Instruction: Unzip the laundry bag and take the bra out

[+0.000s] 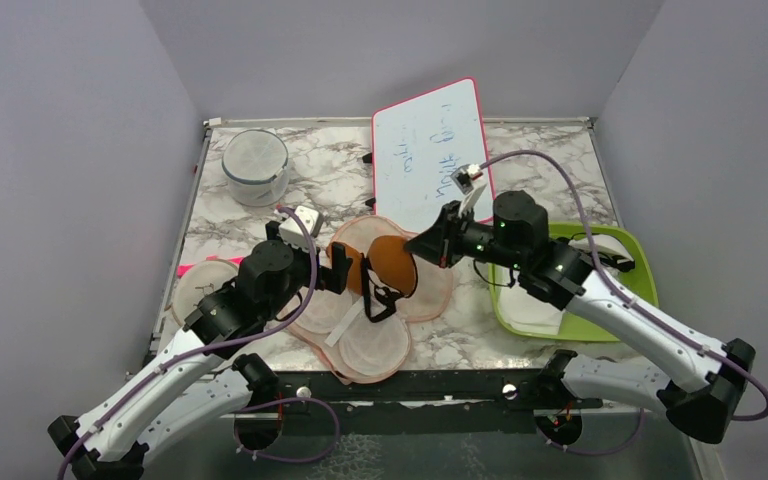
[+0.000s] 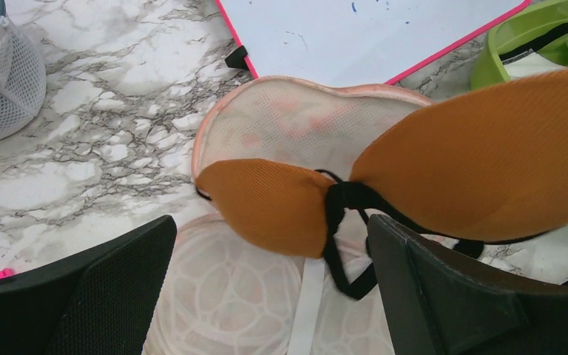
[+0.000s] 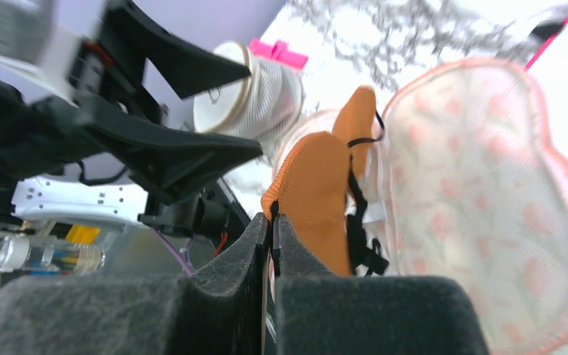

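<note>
We see the bag [image 1: 375, 348] unzipped and spread flat at the middle of the worktop [image 1: 320, 175], its peach-pink halves with pale mesh lining fanned toward 12, 3 and 6 o'clock. The bra [image 1: 395, 262], rust-orange with black straps, stands on edge above it. The right claw [image 1: 422, 245] pinches the rim of its 3 o'clock cup, the other cup points to 9 o'clock, and the straps dangle toward 6.
</note>
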You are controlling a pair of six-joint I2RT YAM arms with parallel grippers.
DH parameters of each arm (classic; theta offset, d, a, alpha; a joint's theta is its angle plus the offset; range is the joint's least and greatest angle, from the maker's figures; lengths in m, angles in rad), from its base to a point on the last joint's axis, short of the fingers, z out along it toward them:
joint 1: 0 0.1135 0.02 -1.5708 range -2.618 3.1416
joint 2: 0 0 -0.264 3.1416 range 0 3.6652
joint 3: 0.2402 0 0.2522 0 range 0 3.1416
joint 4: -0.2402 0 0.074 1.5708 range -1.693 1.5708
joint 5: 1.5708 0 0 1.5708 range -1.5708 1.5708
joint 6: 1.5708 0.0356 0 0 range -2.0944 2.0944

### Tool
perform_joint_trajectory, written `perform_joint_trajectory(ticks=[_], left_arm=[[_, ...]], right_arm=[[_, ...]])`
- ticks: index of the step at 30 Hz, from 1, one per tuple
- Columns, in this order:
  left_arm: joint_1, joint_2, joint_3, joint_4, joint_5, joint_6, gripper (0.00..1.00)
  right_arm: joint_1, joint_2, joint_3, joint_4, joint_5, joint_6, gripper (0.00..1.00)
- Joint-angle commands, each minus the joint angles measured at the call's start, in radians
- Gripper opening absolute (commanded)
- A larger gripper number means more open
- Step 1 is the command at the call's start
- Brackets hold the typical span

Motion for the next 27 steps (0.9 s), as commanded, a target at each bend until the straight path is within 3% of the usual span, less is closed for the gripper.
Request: perform_joint_trajectory(ticks=[1, 12, 22, 27], left_arm=[[0.003, -0.005, -0.008, 0.024, -0.001, 0.005, 0.99], [0.002, 0.017, -0.007, 0.023, 0.011, 0.005, 0.99], [0.003, 0.028, -0.006, 0.025, 0.020, 0.008, 0.99], [0.003, 0.039, -0.005, 0.025, 0.030, 0.010, 0.99]], right_arm=[[0.006, -0.089, 0.105, -0.182, 0.145, -0.073, 0.01], [0.006, -0.187, 0.343, -0.430, 0.428, -0.152, 0.01], [0.005, -0.262, 0.547, -0.651, 0.973, -0.280, 0.01], [0.006, -0.305, 0.574, -0.697, 1.151, -0.367, 0.01]])
